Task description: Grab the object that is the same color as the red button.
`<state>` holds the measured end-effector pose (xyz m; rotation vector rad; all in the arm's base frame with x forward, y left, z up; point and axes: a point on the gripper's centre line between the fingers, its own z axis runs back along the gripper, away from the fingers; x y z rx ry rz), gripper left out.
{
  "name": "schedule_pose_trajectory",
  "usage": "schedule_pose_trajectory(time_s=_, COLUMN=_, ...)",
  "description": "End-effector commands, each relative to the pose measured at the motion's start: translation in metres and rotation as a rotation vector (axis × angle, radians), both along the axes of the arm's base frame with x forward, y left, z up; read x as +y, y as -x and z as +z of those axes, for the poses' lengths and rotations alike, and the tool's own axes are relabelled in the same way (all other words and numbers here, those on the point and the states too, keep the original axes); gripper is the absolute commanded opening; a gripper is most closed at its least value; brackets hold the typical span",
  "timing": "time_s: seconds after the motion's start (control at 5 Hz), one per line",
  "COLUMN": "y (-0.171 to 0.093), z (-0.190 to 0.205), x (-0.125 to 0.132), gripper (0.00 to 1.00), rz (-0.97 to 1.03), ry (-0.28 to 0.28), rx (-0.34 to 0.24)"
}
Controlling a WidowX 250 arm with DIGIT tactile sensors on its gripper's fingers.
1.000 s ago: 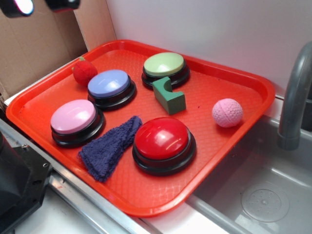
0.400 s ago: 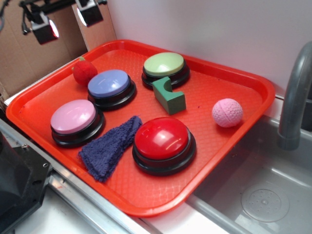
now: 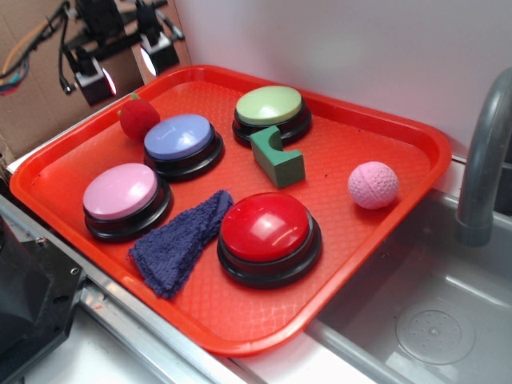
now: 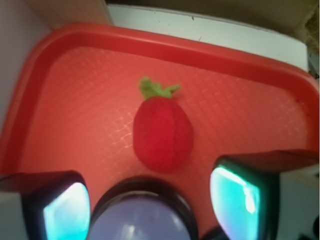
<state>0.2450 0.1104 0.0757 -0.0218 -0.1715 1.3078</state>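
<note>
Red strawberry toy point(image 3: 138, 118) lies on the orange tray point(image 3: 376, 240), far-left corner area, just beside the blue button point(image 3: 182, 140); whether the two touch cannot be told. In the wrist view the toy point(image 4: 162, 132) is fully visible, green leafy top pointing toward the tray rim, nothing touching it.

Gripper point(image 3: 126, 66) hangs above the far-left tray corner, over and slightly beyond the toy. Jaws spread wide, nothing held. In the wrist view the two pads point(image 4: 65, 210) sit at the bottom corners of the frame, cut off by the edge, the toy lying in the gap ahead of them. Upper arm is cropped by the top of the exterior view.

Blue button's dome point(image 4: 142, 217) is only partly seen at the wrist view's lower edge, blurred.

Red button point(image 3: 269, 234) stands near the tray's near side, well apart from the toy. A dark blue cloth point(image 3: 178, 242) lies to its left, touching its base. Pink button point(image 3: 125, 198) is left of the cloth. Green button point(image 3: 271, 112) is at the far side; a green block point(image 3: 278, 158) sits just in front of it. Pink ball point(image 3: 374, 185) is near the right rim.

Grey faucet point(image 3: 484, 160) is cut off at the right edge.
</note>
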Motion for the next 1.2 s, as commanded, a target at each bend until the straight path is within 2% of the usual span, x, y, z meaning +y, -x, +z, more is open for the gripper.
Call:
schedule_pose_trajectory(time_s=0.0, y=0.008, z=-0.037, x=0.029, gripper=1.0, rz=0.027, ry=0.0, rx=0.014)
schedule_pose_trajectory(time_s=0.2, y=0.009, z=-0.045, x=0.031, gripper=1.0, rz=0.014, ry=-0.002, rx=0.018)
schedule_pose_trajectory(time_s=0.4, y=0.009, z=-0.043, x=0.027, gripper=0.05, rz=-0.014, ry=-0.004, rx=0.002)
schedule_pose_trajectory(time_s=0.6, y=0.006, z=-0.032, x=0.024, gripper=0.0, rz=-0.128, ry=0.0, rx=0.028)
schedule_pose_trajectory(time_s=0.8, y=0.001, z=-0.005, x=0.014, gripper=0.0, rz=-0.278, ry=-0.02, rx=0.056)
schedule_pose_trajectory(time_s=1.0, y=-0.001, z=0.025, x=-0.002, gripper=0.0, rz=-0.438, ry=-0.043, rx=0.034)
